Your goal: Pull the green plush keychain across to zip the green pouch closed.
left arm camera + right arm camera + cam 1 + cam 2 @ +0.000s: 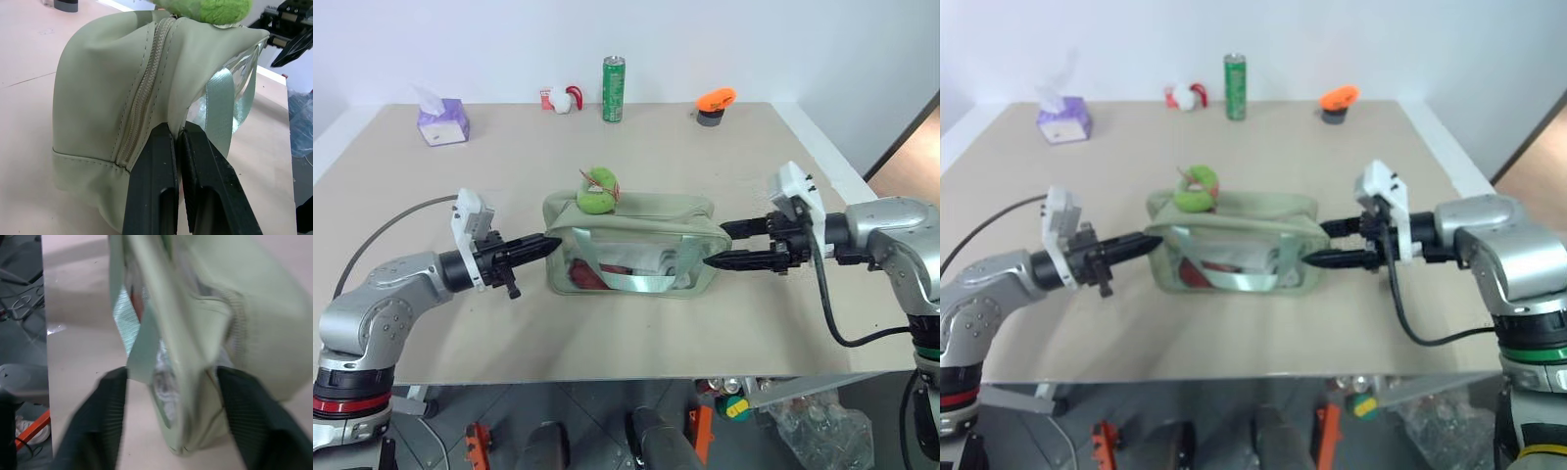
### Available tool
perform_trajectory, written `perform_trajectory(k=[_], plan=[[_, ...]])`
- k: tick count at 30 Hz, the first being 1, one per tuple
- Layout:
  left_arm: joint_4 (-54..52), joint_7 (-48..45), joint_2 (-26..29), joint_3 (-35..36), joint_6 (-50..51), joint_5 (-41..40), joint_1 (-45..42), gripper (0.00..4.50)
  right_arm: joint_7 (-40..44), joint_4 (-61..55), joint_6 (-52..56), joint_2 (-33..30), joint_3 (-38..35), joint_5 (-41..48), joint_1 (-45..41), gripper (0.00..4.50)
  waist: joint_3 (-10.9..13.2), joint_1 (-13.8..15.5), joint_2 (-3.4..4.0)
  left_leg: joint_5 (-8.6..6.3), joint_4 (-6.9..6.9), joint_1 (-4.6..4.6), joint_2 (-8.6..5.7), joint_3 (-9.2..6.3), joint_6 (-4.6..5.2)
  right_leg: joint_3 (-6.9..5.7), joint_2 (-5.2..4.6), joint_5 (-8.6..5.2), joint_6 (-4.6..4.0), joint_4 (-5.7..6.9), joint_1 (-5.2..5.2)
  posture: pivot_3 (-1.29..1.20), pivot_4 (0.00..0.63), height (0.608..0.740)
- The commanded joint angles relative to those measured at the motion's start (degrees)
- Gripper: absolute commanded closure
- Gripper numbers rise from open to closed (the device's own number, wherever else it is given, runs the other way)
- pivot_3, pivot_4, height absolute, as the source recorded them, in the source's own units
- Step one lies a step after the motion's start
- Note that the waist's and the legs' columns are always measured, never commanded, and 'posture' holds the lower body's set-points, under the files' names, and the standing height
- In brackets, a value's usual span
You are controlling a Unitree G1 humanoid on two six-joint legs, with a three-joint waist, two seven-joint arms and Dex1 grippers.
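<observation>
The green pouch (636,220) stands upright in the middle of the table, its clear front panel and strap facing me. On its top, toward the left end, rests the green plush keychain (598,191), a fuzzy lime ball with a red patch. My left gripper (558,241) points level at the pouch's left end and is shut, pinching the end seam beside the zipper (142,98). My right gripper (715,245) is open at the right end of the pouch. Its two fingers (102,421) straddle that end with gaps on both sides.
Along the table's far edge stand a purple tissue box (443,121), a small red and white item (565,99), a tall green can (613,88) and an orange and grey object (715,103). The table's front edge (636,377) runs well below the pouch.
</observation>
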Motion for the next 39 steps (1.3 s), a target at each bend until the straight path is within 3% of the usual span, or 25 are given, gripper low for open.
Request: perform_trajectory(k=[1, 6, 10, 16, 24, 29, 39], plan=[[-1.98, -0.44, 0.32, -0.34, -0.75, -0.04, 0.11, 4.50, -0.22, 1.73, -0.03, -3.25, -6.42, 1.77, -1.06, 0.05, 0.00, 0.17, 0.00, 0.00, 0.00, 0.00, -0.01, 0.00, 0.00, 0.00, -0.01, 0.00, 0.01, 0.00, 0.00, 0.00, 0.150, 0.740], [-1.85, -0.79, 0.57, -0.56, -0.95, 0.23, 0.14, 4.50, 0.85, 6.38, -0.43, -5.08, -11.94, 5.11, -4.65, 0.05, 0.00, 0.24, 0.01, 0.00, 0.00, 0.02, -0.02, 0.01, 0.00, 0.01, 0.00, 0.00, 0.01, 0.00, 0.00, 0.00, 0.150, 0.740], [-2.36, -1.26, 1.01, -0.79, -0.97, 0.41, 0.77, 4.50, -5.66, 9.29, 0.54, 1.29, -12.17, 7.46, -13.62, 0.05, 0.01, 0.03, 0.02, 0.00, 0.00, 0.08, 0.00, 0.03, 0.01, 0.03, 0.02, 0.02, -0.01, 0.00, 0.03, 0.00, 0.150, 0.740], [-3.25, -1.30, 0.95, -0.94, -0.67, 0.21, 1.75, 4.50, -11.26, 2.24, -6.23, 10.77, -0.31, -0.44, -15.77, 0.05, 0.00, 0.15, 0.00, 0.01, 0.00, 0.07, -0.01, -0.01, 0.01, 0.01, 0.01, 0.02, 0.01, 0.00, 0.07, 0.00, 0.150, 0.740], [-5.21, -0.83, 0.93, -0.12, -0.13, -1.28, 3.36, 4.50, -12.20, 3.28, -25.66, 13.75, 12.66, -18.25, -18.56, 0.05, 0.00, 0.55, 0.01, -0.03, -0.06, -0.10, -0.07, 0.00, -0.02, -0.01, -0.15, -0.12, 0.11, -0.03, -0.06, 0.00, 0.150, 0.740], [-5.65, -0.40, 0.82, 0.08, -0.12, -1.55, 3.69, 4.50, -10.02, 4.99, -31.82, 14.32, 13.60, -21.07, -19.44, 0.05, 0.00, 0.56, 0.00, -0.03, -0.04, -0.07, -0.11, 0.01, -0.02, -0.02, -0.20, -0.12, 0.12, -0.03, -0.03, 0.00, 0.150, 0.740], [-5.88, 0.12, 0.60, 0.18, -0.36, -1.77, 4.33, 4.50, -7.08, 2.10, -31.69, 17.45, 14.22, -20.46, -20.70, 0.05, 0.00, 0.58, 0.00, -0.03, -0.03, -0.05, -0.10, -0.02, -0.02, -0.04, -0.19, -0.11, 0.11, -0.01, -0.02, 0.00, 0.150, 0.740]])
